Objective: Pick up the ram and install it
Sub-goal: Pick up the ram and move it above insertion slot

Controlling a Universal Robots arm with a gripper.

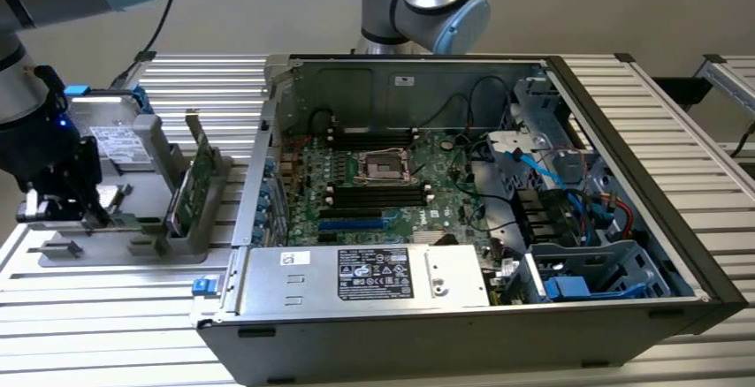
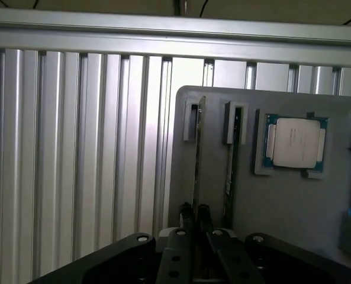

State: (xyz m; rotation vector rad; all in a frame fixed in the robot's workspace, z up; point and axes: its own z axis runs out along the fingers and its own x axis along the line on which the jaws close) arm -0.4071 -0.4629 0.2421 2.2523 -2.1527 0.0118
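Note:
In the wrist view, the ram [image 2: 197,148] is a thin green stick seen edge-on, lifted out of a slot of the grey tray [image 2: 282,207]. My gripper [image 2: 195,212] has its two dark fingertips pressed against either side of the stick's near end, shut on it. A second thin stick [image 2: 231,160] stands in the neighbouring slot. In the exterior view, my gripper [image 1: 59,208] hangs low over the tray [image 1: 124,250] at that view's left, and the stick between the fingers is hard to make out there.
A square silver processor [image 2: 295,142] lies in the tray beside the sticks. A broader green card [image 1: 194,184] stands upright at the tray's edge. The open computer case [image 1: 660,228] sits to the exterior view's right, with its motherboard [image 1: 377,179] and dark memory slots [image 1: 377,195] exposed.

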